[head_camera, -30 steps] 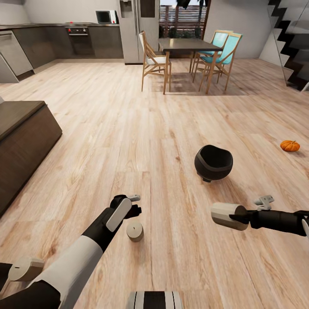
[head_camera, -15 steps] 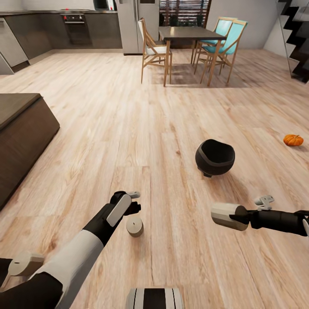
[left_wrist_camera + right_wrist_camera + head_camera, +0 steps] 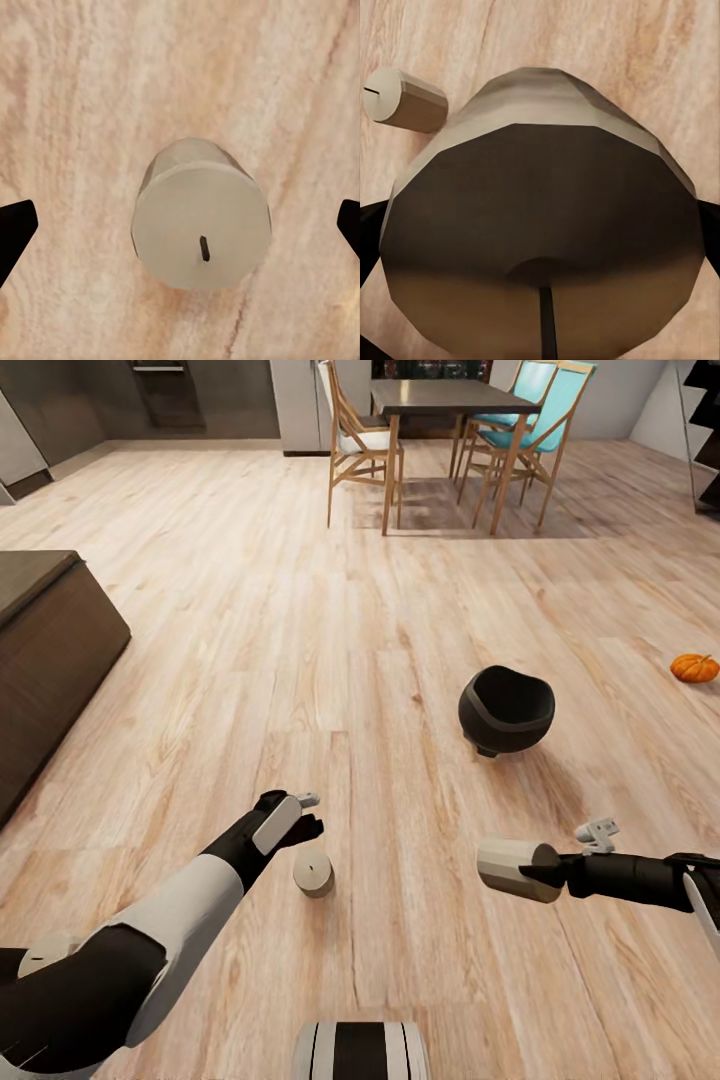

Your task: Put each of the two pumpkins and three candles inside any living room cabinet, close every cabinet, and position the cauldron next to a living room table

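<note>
A short grey-olive candle stands upright on the wooden floor, wick up. My left gripper hovers just above it, open; in the left wrist view the candle sits between the two dark fingertips, untouched. My right gripper is shut on a second candle, held sideways above the floor; that candle looms large in the right wrist view, with the floor candle beyond it. The black cauldron stands upright on the floor. One orange pumpkin rests far right.
The end of a dark-brown low cabinet juts in at the left. A dining table with wooden and teal chairs stands at the back. Stairs rise at the far right. Bare floor lies between me and the cauldron.
The whole head view has shifted as the camera tilted down. My left gripper has kept about the same place over the floor candle. The right gripper keeps its candle.
</note>
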